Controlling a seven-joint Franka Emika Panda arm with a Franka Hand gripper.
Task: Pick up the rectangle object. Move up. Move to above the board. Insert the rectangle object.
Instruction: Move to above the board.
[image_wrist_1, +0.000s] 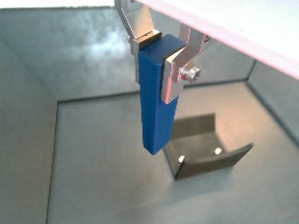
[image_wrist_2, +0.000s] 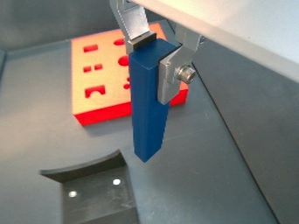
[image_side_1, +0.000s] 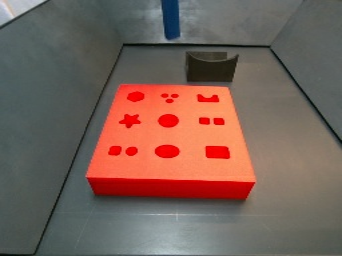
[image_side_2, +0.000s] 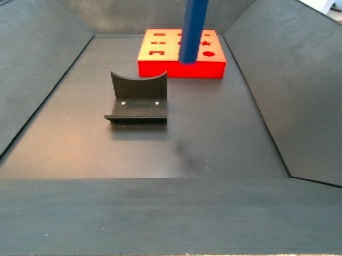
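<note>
My gripper (image_wrist_1: 160, 57) is shut on the upper end of the rectangle object (image_wrist_1: 156, 109), a long blue bar that hangs upright and clear of the floor. It shows the same way in the wrist view (image_wrist_2: 156, 57) that also takes in the bar (image_wrist_2: 149, 122) and the board (image_wrist_2: 100, 74). The board (image_side_1: 171, 135) is a red-orange block with shaped holes and lies flat on the floor. In both side views only the bar's lower part shows (image_side_1: 170, 18) (image_side_2: 195, 30), and the gripper is above the frame.
The dark fixture (image_wrist_1: 205, 149) stands on the floor below the bar's lower end, apart from the board (image_side_2: 167, 45). It shows in both side views (image_side_1: 210, 66) (image_side_2: 136, 97). Grey sloping walls close in the floor on all sides.
</note>
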